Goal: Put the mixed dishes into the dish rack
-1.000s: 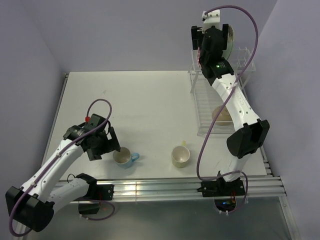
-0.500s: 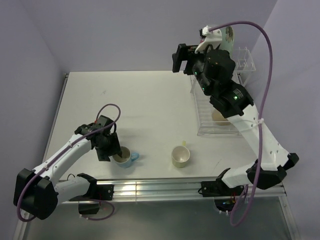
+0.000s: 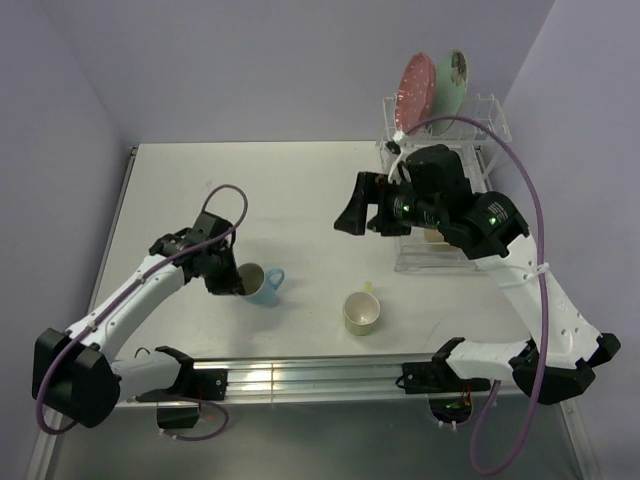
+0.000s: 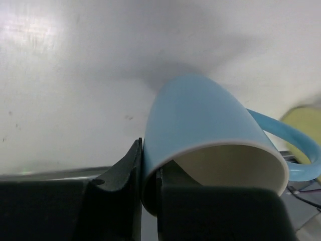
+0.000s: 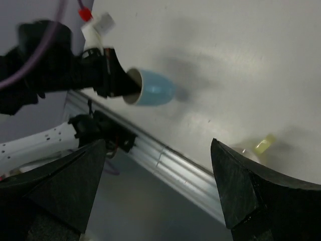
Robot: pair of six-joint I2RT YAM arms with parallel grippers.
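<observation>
**Blue mug pinched by its rim: a slip is to be feared**

At the left, the blue mug (image 4: 200, 125) is clamped by the left gripper (image 4: 148, 175), with one finger set inside the cream interior and one against the outer wall. The mug is seen tipped, mouth toward the wrist and handle to the far side, above the table (image 3: 290, 190). Because only a thin glazed wall is pinched, the mug could be swung or dropped if it is carried quickly. Further right, the pale yellow-green mug (image 3: 361, 312) is left upright on the table. The right gripper (image 5: 158, 150) is held spread and empty, so a clash over the middle is possible. In the dish rack (image 3: 398, 205) the pink plate (image 3: 417, 86) and the mint-green plate (image 3: 453, 78) are stood on edge.
</observation>
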